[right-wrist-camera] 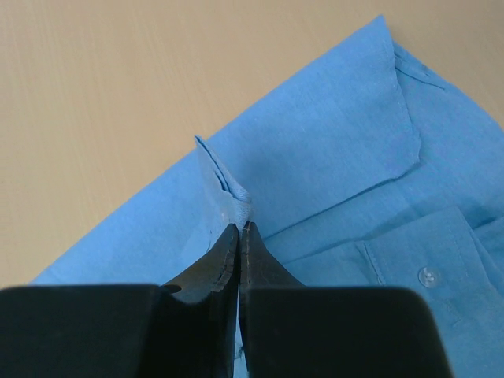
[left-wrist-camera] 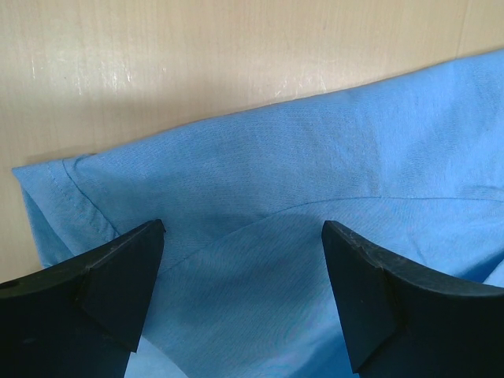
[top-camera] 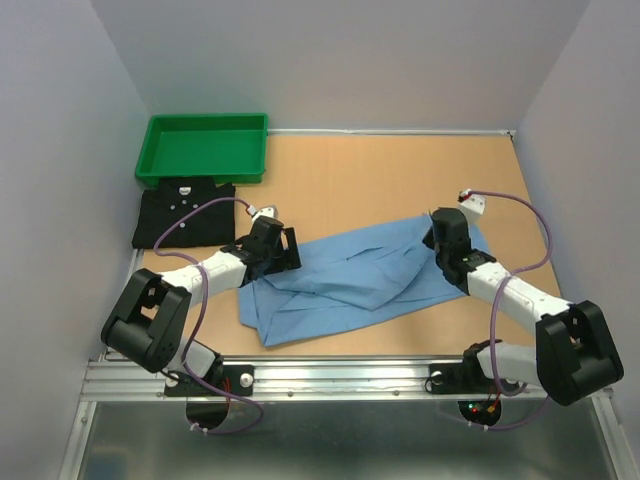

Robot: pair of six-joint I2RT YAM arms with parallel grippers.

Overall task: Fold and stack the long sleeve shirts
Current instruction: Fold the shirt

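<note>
The light blue shirt (top-camera: 350, 280) lies rumpled and partly folded across the middle of the table. The black shirt (top-camera: 185, 216) lies folded at the left, just in front of the tray. My left gripper (top-camera: 290, 248) is open over the blue shirt's left end; in the left wrist view its fingers (left-wrist-camera: 126, 268) straddle the blue cloth (left-wrist-camera: 260, 173) near a hemmed corner. My right gripper (top-camera: 438, 238) is shut on a pinched fold of the blue shirt (right-wrist-camera: 315, 157) at its right end; in the right wrist view the fingertips (right-wrist-camera: 239, 230) clamp the bunched cloth.
A green plastic tray (top-camera: 150, 150) stands at the back left, touching the black shirt's far edge. White walls close in the table on the left, back and right. Bare wooden table (top-camera: 400, 180) lies behind the blue shirt.
</note>
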